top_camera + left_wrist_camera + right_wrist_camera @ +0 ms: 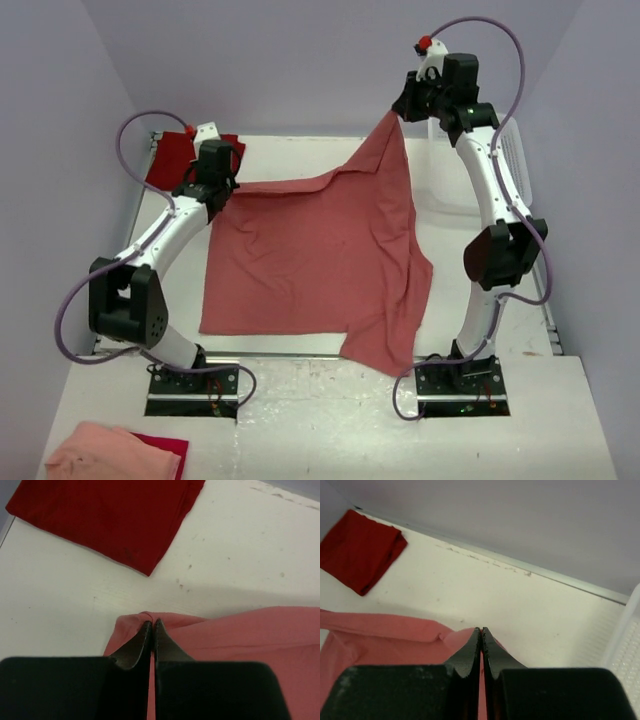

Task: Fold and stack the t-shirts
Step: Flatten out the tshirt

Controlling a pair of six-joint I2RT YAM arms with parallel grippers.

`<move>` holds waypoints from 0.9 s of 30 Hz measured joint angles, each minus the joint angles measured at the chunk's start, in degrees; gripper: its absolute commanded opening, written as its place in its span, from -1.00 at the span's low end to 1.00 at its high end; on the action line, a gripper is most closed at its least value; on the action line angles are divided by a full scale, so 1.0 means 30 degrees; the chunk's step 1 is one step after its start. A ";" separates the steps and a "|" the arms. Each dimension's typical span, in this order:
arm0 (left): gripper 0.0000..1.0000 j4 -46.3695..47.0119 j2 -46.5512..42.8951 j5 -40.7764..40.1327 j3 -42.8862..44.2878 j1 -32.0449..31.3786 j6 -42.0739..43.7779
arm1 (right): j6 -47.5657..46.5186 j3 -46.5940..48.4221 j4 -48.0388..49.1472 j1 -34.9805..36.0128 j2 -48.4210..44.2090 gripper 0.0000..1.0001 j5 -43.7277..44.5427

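From above, the left gripper (213,180) is pinching the far left corner of the salmon t-shirt (310,260) well above the table (300,420). The right gripper (405,108) is holding the far right corner high. The crimson t-shirt (180,160) is lying folded at the far left. The white mesh basket (515,150) is sitting far right, its inside mostly hidden by the arm.

At the left wrist, closed fingers are clamping salmon cloth.

At the right wrist, the same is showing, with only the basket's wall in view.
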 measured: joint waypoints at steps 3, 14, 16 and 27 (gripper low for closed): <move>-1.00 0.0889 0.1341 0.0466 -0.0284 0.1056 -0.0109 | -0.0117 0.0510 -0.0160 -0.0401 0.1661 -1.00 0.0000; -1.00 0.2514 0.4175 0.1399 0.1064 0.2142 0.0648 | -0.0328 0.1603 -0.0036 -0.0896 0.3053 -1.00 0.0000; -1.00 0.2557 0.4284 0.1552 0.1093 0.2506 0.0743 | -0.0364 0.1596 -0.0058 -0.0882 0.3053 -1.00 0.0109; -1.00 0.1384 0.4248 0.0721 0.1421 0.4342 0.0721 | 0.0306 -0.1647 -0.0211 -0.0852 0.0991 -1.00 0.0976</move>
